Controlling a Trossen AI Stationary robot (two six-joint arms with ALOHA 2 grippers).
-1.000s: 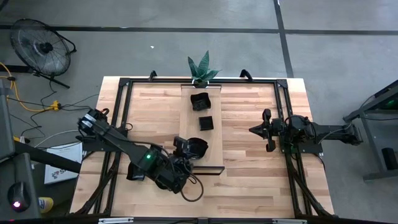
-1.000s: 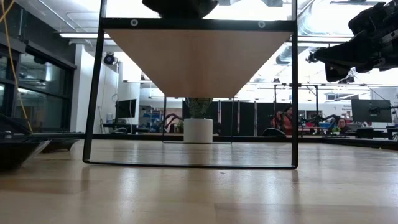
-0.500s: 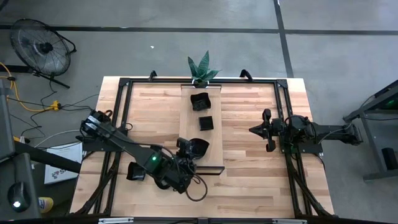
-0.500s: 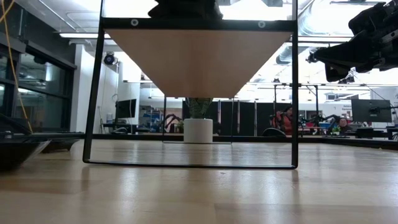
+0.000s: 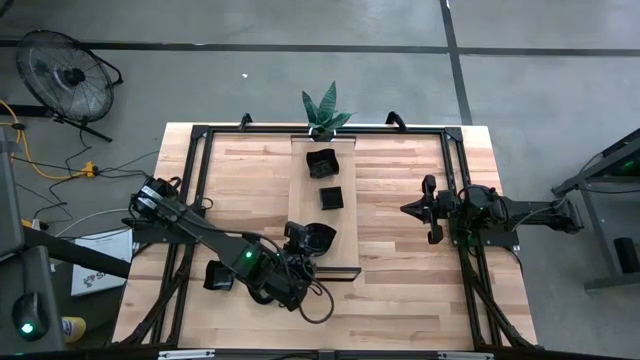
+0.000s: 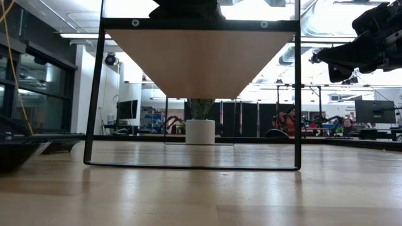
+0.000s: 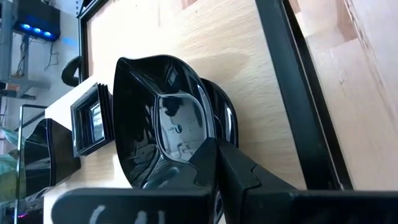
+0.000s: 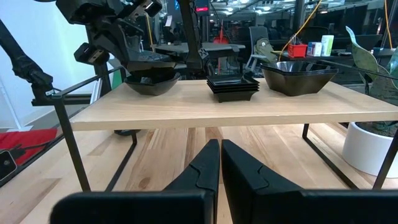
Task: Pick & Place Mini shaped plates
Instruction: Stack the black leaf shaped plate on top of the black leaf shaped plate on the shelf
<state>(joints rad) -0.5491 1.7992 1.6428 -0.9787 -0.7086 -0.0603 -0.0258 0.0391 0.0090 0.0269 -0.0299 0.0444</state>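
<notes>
— Two sets of jaws, only one busy: the left gripper, low and centre in the overhead frame, is pinched tight on the rim of a leaf-shaped plate, holding it right over another dish of the same shape at the near end of the raised wooden board. The right gripper waits at mid-right above the counter, its jaws pressed together on nothing

— So which step is this?

— Placing, I'd judge. The plate looks to be going onto its twin, and the next move calls for settling it level into that one, then parting the jaws without dragging the rim

— And the materials?

— Glossy black ware, smooth enough to mirror the room, with wavy raised edges. Further up the board, a stack of square plates at its middle and a deeper angular dish toward the top, by the potted plant. Pale grained wood on a thin black metal frame
</notes>
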